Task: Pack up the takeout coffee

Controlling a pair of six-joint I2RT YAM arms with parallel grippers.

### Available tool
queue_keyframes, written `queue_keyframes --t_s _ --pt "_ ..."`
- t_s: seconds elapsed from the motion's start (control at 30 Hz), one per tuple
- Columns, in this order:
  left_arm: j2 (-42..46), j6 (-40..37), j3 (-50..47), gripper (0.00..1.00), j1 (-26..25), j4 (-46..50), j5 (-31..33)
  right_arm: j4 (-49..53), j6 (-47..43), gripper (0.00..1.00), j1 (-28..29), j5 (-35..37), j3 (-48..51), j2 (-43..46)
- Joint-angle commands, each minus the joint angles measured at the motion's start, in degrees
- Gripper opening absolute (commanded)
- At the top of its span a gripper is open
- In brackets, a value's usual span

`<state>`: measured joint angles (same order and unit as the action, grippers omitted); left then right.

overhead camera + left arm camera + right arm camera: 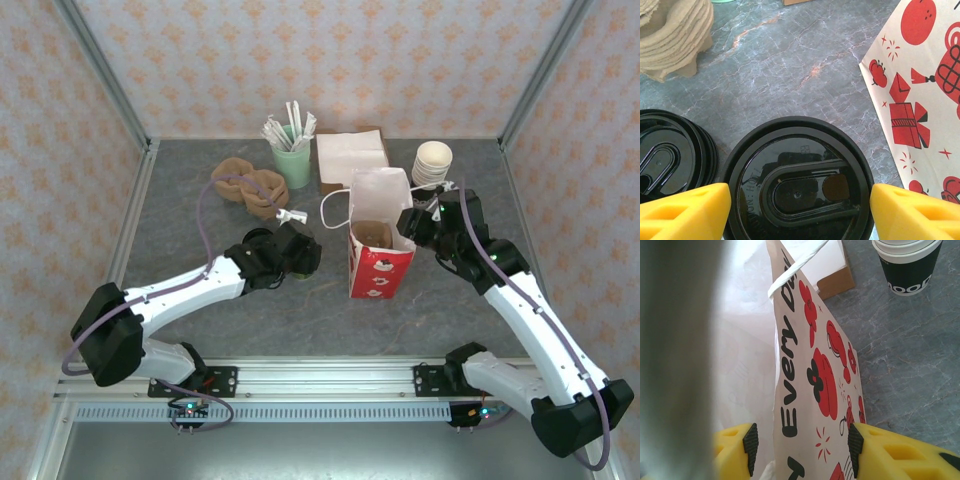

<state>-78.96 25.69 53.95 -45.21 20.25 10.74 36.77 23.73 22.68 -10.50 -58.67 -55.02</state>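
The takeout coffee (797,185) shows its round black lid from above in the left wrist view. My left gripper (800,210) is open, and its yellow fingers (685,212) stand at either side of the lid's rim. From above, the left gripper (298,250) covers the cup, left of the red-and-white paper bag (380,275). The bag stands upright with its mouth open. My right gripper (410,222) is open at the bag's right wall (810,390). One finger is inside the wall and the other outside, with gaps on both sides.
A low pile of black lids (670,160) sits just left of the coffee. Cardboard cup carriers (250,185) lie behind it. At the back stand a green cup of stirrers (292,160), napkins (350,155) and a stack of lidless cups (432,162). A brown carrier (375,233) lies inside the bag.
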Motion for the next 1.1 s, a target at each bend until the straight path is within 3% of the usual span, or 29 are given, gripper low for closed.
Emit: queue_keyframes --t_s 0.0,0.3,0.57,0.8,1.07 --pt "-0.83 1.29 1.81 0.77 0.30 2.66 2.05 -0.51 -1.12 0.53 -0.40 0.30 -0.91 -0.17" --pt "-0.73 0.17 3.58 0.79 0.27 3.91 1.38 -0.83 -1.05 0.53 -0.55 0.13 -1.27 -0.61" --pt "1.61 -3.56 4.69 0.88 0.35 7.67 1.81 -0.99 -1.00 0.53 -0.63 -0.07 -0.91 -0.53" --pt "1.57 -6.89 5.03 0.89 2.36 10.51 -4.88 -0.92 -0.91 0.53 -0.62 0.12 -0.34 0.01" --pt "0.21 -7.12 5.13 0.89 2.67 9.90 -7.10 -1.13 -0.70 0.53 -0.64 -0.09 -0.39 0.01"
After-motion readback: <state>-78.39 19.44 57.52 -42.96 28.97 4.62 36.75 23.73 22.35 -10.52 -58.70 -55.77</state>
